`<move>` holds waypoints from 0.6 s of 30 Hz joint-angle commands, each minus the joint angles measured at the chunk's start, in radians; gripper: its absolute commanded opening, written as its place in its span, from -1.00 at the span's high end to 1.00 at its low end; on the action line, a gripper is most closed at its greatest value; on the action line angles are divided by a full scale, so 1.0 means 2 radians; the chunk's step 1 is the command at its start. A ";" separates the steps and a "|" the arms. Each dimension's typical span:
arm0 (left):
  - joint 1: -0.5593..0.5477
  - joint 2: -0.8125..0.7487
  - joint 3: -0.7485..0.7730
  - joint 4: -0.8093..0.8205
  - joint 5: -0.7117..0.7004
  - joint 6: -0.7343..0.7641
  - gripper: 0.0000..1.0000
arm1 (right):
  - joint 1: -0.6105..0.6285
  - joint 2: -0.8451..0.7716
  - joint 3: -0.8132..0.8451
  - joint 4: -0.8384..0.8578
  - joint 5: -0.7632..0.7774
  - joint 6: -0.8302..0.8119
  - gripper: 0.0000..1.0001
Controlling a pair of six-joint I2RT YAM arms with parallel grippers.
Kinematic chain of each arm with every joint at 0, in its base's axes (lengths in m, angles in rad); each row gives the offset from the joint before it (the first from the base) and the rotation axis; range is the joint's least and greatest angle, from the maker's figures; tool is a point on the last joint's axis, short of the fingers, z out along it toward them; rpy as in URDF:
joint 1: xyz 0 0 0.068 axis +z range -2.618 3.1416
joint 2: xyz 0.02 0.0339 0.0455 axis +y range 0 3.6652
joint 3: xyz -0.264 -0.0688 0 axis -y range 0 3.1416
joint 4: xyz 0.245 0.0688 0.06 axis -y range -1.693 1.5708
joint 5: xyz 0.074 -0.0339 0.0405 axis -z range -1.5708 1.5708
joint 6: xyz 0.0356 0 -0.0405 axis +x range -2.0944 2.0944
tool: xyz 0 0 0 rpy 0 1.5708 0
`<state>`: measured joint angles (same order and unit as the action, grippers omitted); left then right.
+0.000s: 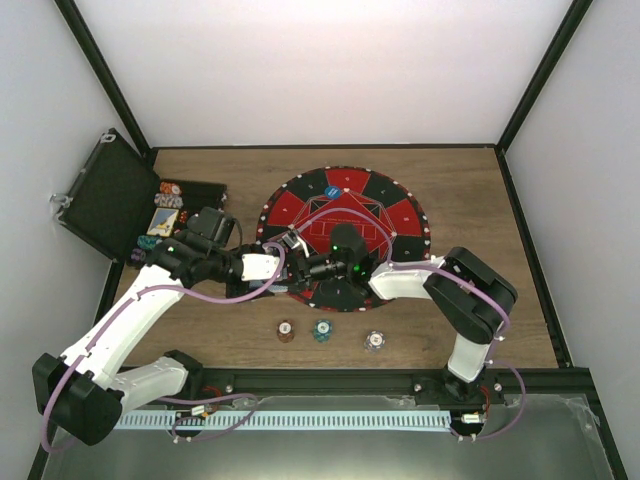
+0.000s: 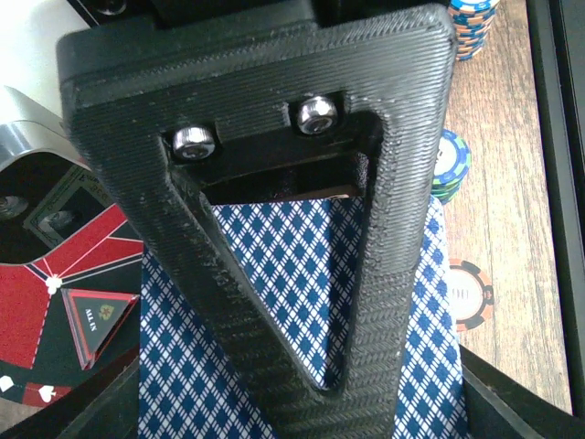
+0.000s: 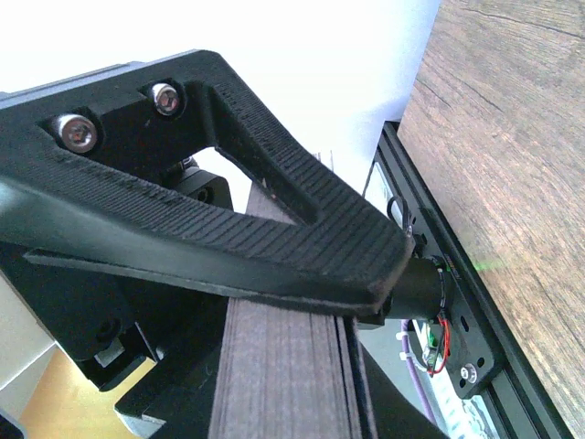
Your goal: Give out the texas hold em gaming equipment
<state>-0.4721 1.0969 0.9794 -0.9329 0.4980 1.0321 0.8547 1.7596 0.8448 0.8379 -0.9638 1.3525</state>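
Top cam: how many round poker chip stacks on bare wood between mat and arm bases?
3, in a row: orange-brown stack left, blue-green stack middle, white stack right. Others may be hidden.

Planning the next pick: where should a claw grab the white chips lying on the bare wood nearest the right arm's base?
Pinch the white chips across their round edge, coming straight down from above: they lie flat with bare table all round.
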 commanded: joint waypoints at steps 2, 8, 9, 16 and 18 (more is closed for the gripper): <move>-0.002 -0.003 0.005 -0.016 0.016 0.016 -0.18 | 0.005 0.003 0.024 -0.005 0.003 -0.015 0.77; -0.002 -0.007 -0.001 -0.018 0.007 0.019 0.05 | 0.004 -0.002 0.032 -0.019 0.002 -0.024 0.40; -0.002 -0.008 -0.002 -0.018 0.005 0.019 0.07 | 0.004 -0.003 0.032 -0.021 0.002 -0.025 0.28; -0.002 -0.010 -0.002 -0.013 0.000 0.011 0.52 | -0.004 -0.017 0.022 -0.052 0.007 -0.043 -0.08; -0.002 -0.010 -0.001 -0.010 -0.001 0.007 0.54 | -0.005 -0.020 0.024 -0.077 0.010 -0.059 -0.13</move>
<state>-0.4728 1.0927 0.9794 -0.9630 0.4789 1.0485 0.8501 1.7569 0.8684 0.7582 -0.9569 1.2934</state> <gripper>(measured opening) 0.670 0.548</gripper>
